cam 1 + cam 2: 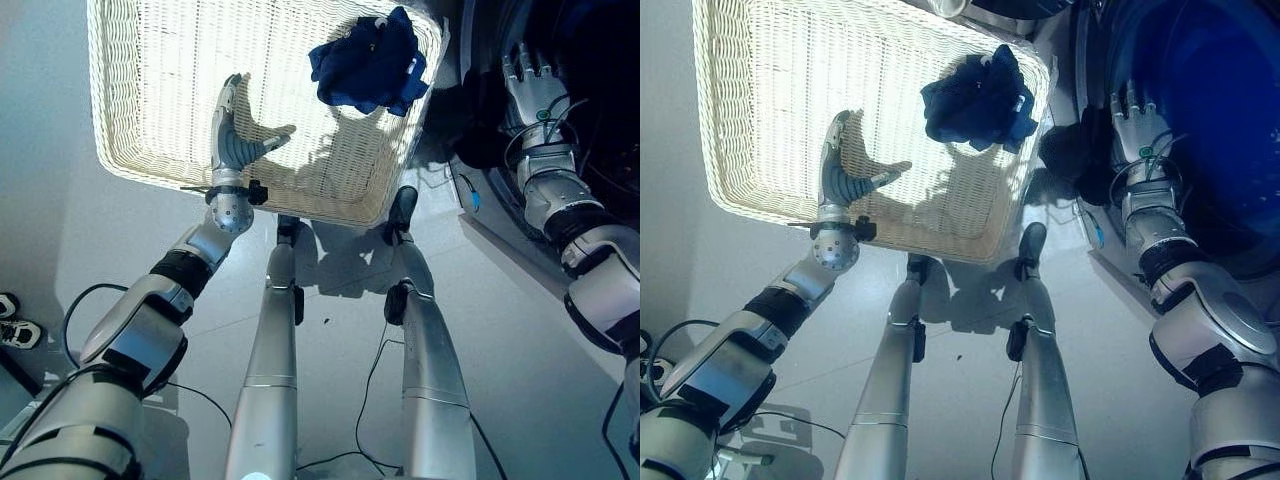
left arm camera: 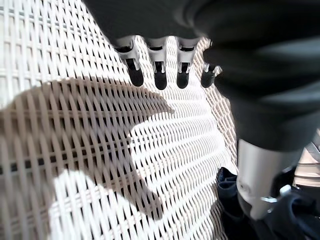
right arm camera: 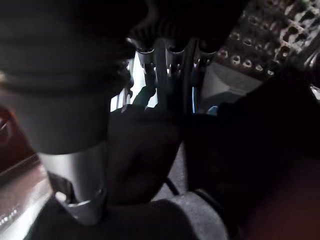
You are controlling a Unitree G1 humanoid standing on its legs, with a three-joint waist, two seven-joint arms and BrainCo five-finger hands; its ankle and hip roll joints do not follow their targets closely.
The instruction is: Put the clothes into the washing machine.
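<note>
one blue garment in basket; left hand spread, right hand seemingly spread.

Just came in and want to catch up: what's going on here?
The robot is moving laundry from a white wicker basket into the washing machine. Its left hand hovers open over the basket floor, holding nothing; a dark blue garment lies in the basket's far corner nearest the machine. Its right hand is at the machine's opening, by dark clothing at the door; its grip is unclear.
</note>
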